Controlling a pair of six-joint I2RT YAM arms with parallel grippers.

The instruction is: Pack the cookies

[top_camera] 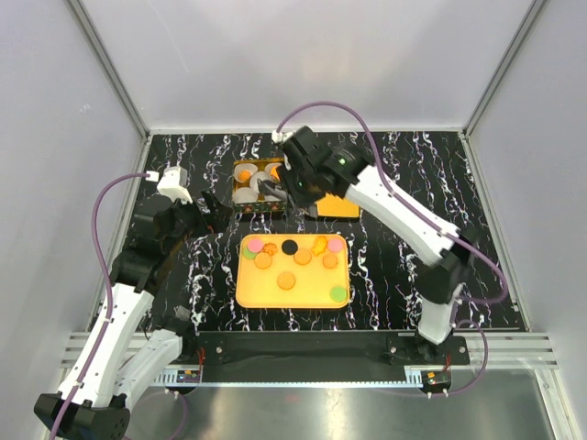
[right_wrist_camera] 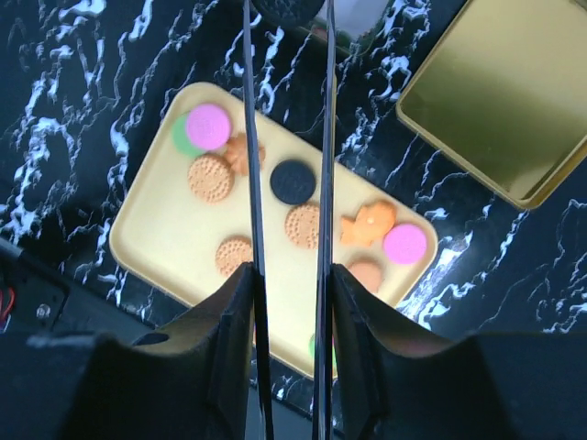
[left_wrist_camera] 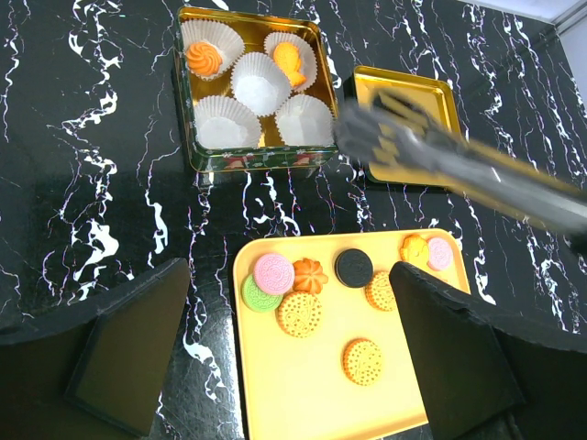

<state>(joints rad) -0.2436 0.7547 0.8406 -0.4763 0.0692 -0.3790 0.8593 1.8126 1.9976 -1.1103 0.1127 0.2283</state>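
Now right arm (top_camera: 404, 206) outstretched; right fingers (right_wrist_camera: 225, 357) clamp tongs (left_wrist_camera: 440, 156); left fingers (left_wrist_camera: 128, 348) wide.

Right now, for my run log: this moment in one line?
left gripper open, near yellow tray | right gripper shut on long metal tongs, tips at gold square tin | tin: two cookies in white paper cups

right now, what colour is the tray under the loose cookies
Plain yellow; the tray shows best in the left wrist view.
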